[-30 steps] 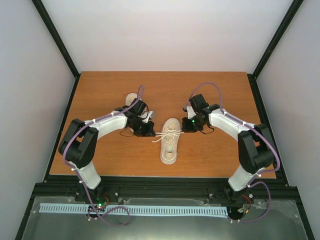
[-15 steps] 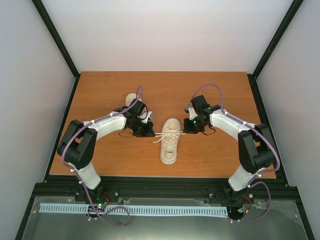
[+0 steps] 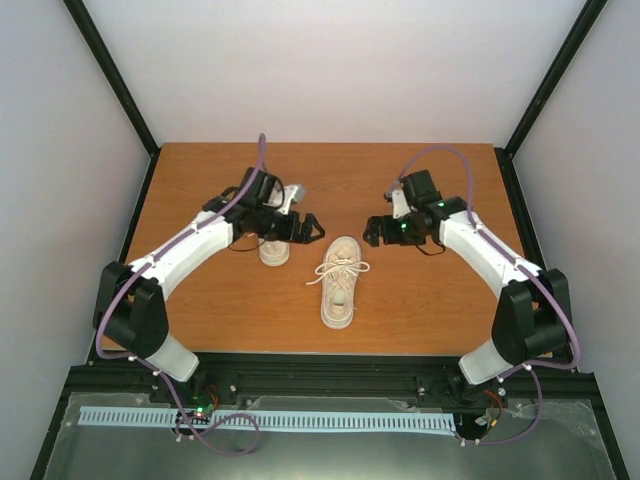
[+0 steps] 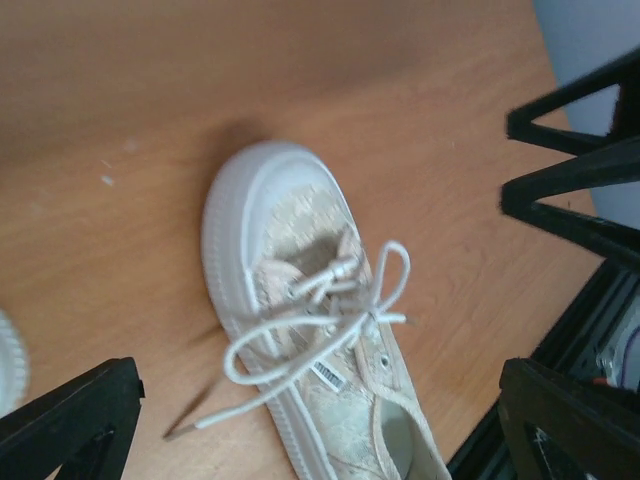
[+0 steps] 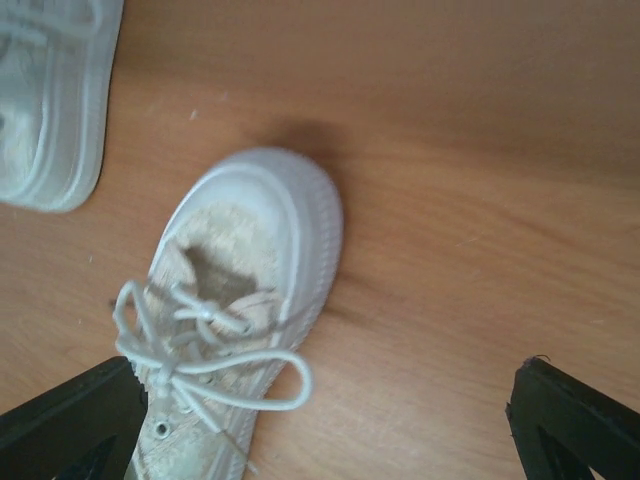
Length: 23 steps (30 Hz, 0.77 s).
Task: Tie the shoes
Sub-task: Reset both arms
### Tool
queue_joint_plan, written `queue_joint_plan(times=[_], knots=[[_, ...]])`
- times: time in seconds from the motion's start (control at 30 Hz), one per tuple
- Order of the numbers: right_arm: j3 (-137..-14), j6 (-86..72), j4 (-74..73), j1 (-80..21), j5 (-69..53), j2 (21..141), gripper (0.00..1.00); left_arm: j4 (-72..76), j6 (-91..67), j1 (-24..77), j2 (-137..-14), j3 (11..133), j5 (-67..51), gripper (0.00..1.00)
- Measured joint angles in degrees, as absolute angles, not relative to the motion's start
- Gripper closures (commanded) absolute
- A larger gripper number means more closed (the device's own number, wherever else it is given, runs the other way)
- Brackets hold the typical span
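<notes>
One cream shoe (image 3: 338, 290) lies in the middle of the table, toe pointing away from the arms, its white lace tied in a bow (image 3: 341, 268). The wrist views show the bow's loops (image 4: 392, 282) (image 5: 262, 385) lying loose over the shoe (image 4: 300, 330) (image 5: 255, 235). The second shoe (image 3: 273, 249) lies to the left, partly under the left arm, and its sole edge (image 5: 55, 110) shows in the right wrist view. My left gripper (image 3: 312, 229) (image 4: 320, 385) hangs open above and left of the bow. My right gripper (image 3: 372, 232) (image 5: 325, 400) hangs open to its right. Neither holds anything.
The wooden table (image 3: 430, 300) has black frame rails along its edges, and white walls stand on three sides. The right gripper's black fingers (image 4: 575, 170) show in the left wrist view. The near rail (image 3: 330, 375) carries both arm bases.
Both grippers have let go of the lace and opened. Both arms have risen and drawn back from the middle shoe. The bow now lies slack, and the second shoe shows more.
</notes>
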<state>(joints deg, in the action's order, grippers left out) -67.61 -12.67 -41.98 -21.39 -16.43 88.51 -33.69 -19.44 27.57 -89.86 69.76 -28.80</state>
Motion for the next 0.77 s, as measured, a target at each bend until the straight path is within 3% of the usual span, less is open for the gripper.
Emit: queue_joint_plan(times=[0.23,0.43,0.77], knots=[[-65.95,-12.78,-40.34,-7.68,-15.25,80.93,0.00,-33.19,-20.01,13.04,-84.64,70.37,-27.27,0.00],[-53.98,-15.90,-31.46,0.69,-10.50,69.78,0.00,-25.36,-24.77,-4.54,-74.32,58.57,-20.29,0.00],[-39.44,-17.54,-18.09,1.91,4.71,60.69,0.00,-17.12,-23.99,-6.59,-70.91,47.64,-2.37,0.00]])
